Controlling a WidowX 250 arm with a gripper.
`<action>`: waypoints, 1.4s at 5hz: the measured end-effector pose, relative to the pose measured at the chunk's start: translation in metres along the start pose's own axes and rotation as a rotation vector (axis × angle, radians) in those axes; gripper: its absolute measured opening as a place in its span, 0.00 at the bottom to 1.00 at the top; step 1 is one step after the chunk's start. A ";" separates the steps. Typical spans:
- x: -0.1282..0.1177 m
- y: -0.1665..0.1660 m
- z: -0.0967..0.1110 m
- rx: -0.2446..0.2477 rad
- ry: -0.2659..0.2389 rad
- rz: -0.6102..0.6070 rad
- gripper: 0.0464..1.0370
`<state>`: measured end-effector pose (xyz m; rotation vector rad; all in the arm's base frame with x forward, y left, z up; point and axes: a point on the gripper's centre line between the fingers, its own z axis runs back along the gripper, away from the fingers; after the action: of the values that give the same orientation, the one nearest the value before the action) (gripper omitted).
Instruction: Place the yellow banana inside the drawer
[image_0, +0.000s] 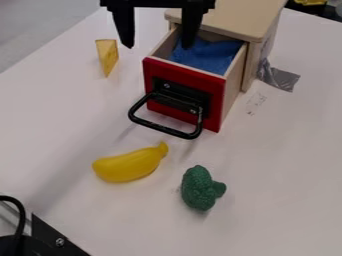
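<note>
The black gripper (157, 42) hangs at the top of the view with its two fingers spread wide and nothing between them, one finger left of the drawer and the other over its inside. A yellow banana (130, 164) lies on the white table, in front of the drawer and slightly to its left. The wooden drawer (182, 95) is pulled out, with a red front and a black handle. Inside it lies something blue (208, 55), like cloth.
A yellow cheese wedge (107, 56) stands left of the drawer. Green toy broccoli (200, 188) lies right of the banana. The wooden cabinet (234, 16) is behind the drawer, with silver tape (280, 77) beside it. Black hardware (50, 237) occupies the lower left corner.
</note>
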<state>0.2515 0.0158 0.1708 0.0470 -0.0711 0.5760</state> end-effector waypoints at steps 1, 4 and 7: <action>-0.002 -0.001 -0.004 0.004 0.021 0.001 0.96; -0.012 0.011 0.005 -0.004 0.133 0.597 0.96; -0.019 0.018 -0.073 0.085 0.157 0.936 0.96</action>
<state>0.2299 0.0253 0.0975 0.0498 0.0936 1.5158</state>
